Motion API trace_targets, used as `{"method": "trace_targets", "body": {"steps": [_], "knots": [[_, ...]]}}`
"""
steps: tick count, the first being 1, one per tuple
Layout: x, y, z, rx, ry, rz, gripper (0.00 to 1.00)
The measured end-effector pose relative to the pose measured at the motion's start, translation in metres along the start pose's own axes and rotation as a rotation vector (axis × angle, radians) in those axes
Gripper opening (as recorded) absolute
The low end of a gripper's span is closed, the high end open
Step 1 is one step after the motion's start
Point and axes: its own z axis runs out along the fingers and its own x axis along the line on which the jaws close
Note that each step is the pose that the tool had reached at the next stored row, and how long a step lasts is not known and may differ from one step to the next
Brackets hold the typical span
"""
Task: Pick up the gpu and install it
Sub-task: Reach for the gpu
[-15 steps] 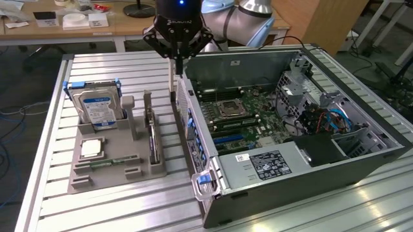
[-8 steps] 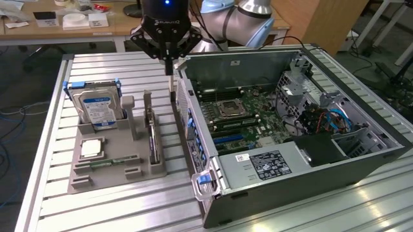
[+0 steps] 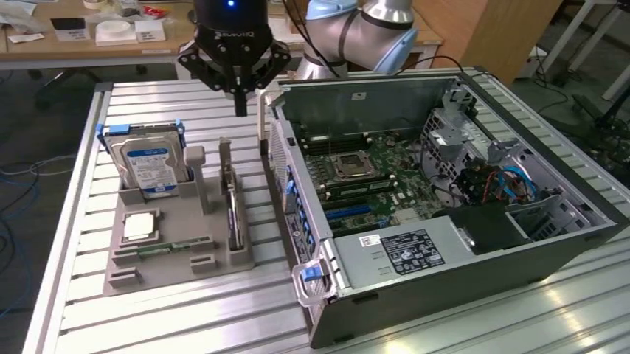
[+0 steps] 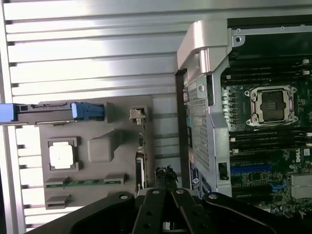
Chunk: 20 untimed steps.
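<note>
My gripper (image 3: 239, 109), fingers together and empty, hangs between the racked gpu (image 3: 232, 210) and the open computer case (image 3: 473, 276); the hard drive (image 3: 147, 166) stands beyond.

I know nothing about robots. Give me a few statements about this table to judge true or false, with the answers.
1. The hand is shut and holds nothing. True.
2. The gpu already sits inside the computer case. False: it stands on edge in the grey tray.
3. The hard drive stands upright in the tray. True.
4. The computer case is closed up. False: its side is open and the motherboard shows.
</note>
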Motion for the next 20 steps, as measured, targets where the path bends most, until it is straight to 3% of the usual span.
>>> {"method": "trace_targets", "body": {"steps": [8,15,20], "knots": [[0.015,-0.0012,0.0000,0.0001,-0.0002,0.005,0.11],[0.016,-0.0016,0.0000,0.0001,-0.0001,0.005,0.11],[0.016,-0.0068,-0.0003,0.0002,-0.0001,0.005,0.11]]}}
